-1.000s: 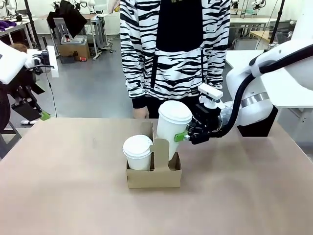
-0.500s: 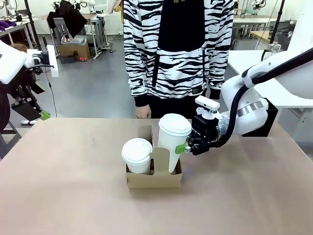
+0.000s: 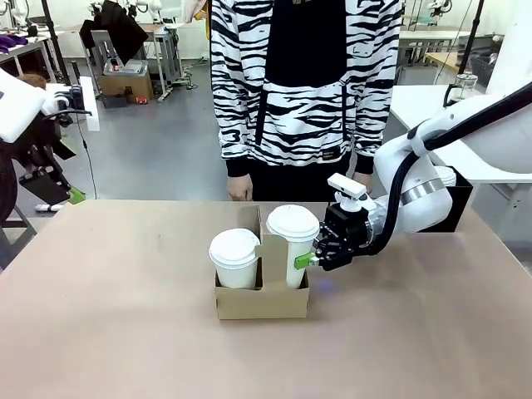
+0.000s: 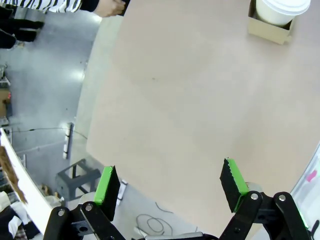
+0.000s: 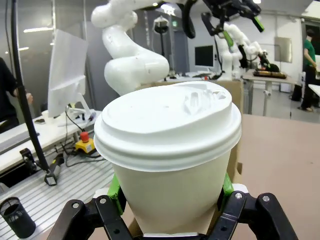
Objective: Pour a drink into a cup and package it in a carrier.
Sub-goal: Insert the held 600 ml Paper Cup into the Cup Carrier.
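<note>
A brown cardboard carrier (image 3: 262, 301) stands mid-table with an upright centre handle. Its left hole holds a white lidded cup (image 3: 233, 258). In the right hole a second white lidded cup (image 3: 293, 241) stands upright, and my right gripper (image 3: 309, 259) is shut on its side from the right. The right wrist view has this cup (image 5: 170, 150) close up between the green pads (image 5: 114, 192). My left gripper (image 4: 169, 172) hangs open with nothing in it, off the table's left edge, far from the carrier (image 4: 267, 27). The drink is hidden under the lids.
A person in a striped top stands at the far edge, one hand (image 3: 239, 191) resting near the table just behind the carrier. Bare tabletop (image 3: 125, 316) spreads left, right and in front of the carrier. A white side table (image 3: 465, 141) is at the back right.
My right gripper has come down and slightly left with the cup, lowering it from above the carrier into the right hole. The left arm has not moved.
</note>
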`<state>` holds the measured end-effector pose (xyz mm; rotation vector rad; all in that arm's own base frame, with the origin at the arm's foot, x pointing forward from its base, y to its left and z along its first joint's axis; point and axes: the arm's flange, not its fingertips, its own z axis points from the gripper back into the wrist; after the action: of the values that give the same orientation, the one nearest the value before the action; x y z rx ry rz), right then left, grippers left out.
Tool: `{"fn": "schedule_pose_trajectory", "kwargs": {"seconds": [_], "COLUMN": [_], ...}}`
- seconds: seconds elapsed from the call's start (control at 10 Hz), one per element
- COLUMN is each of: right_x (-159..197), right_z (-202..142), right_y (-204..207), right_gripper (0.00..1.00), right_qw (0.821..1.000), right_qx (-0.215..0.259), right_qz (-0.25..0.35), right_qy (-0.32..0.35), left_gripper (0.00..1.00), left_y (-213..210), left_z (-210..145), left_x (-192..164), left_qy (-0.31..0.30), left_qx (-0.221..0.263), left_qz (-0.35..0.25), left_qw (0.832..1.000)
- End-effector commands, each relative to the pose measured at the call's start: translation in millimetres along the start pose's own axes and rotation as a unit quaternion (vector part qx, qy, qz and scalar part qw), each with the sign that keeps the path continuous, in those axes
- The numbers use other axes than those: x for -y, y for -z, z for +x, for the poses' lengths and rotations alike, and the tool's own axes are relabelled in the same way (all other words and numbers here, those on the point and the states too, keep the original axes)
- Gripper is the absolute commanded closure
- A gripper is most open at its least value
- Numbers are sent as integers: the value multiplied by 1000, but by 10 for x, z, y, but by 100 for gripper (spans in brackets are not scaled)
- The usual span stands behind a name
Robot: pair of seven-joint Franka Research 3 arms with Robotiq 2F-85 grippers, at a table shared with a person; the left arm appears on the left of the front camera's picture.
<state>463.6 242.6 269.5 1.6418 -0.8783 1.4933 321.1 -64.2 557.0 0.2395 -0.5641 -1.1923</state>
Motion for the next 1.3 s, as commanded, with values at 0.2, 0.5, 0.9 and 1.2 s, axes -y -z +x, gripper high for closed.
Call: {"fn": "schedule_pose_trajectory", "kwargs": {"seconds": [0.2, 0.5, 0.9, 1.2], "right_x": [35, 46, 33, -169], "right_z": [-100, -155, -142, -33], "right_y": [7, 0, -19, -254], "right_gripper": [19, 19, 0, 0], "right_qw": [1000, 999, 997, 994], "right_qx": [-22, -31, -70, -97], "right_qz": [11, 18, -6, -47], "right_qy": [-4, -13, -9, 1], "left_gripper": [0, 0, 0, 0], "left_y": [-8, -8, -8, -8], "left_z": [3, 3, 3, 3], "left_x": [10, 10, 10, 10], "left_qy": [-10, -10, -10, -10], "left_qx": [0, 0, 0, 0], "left_qz": [1, 1, 1, 1], "left_qw": [1000, 1000, 1000, 1000]}}
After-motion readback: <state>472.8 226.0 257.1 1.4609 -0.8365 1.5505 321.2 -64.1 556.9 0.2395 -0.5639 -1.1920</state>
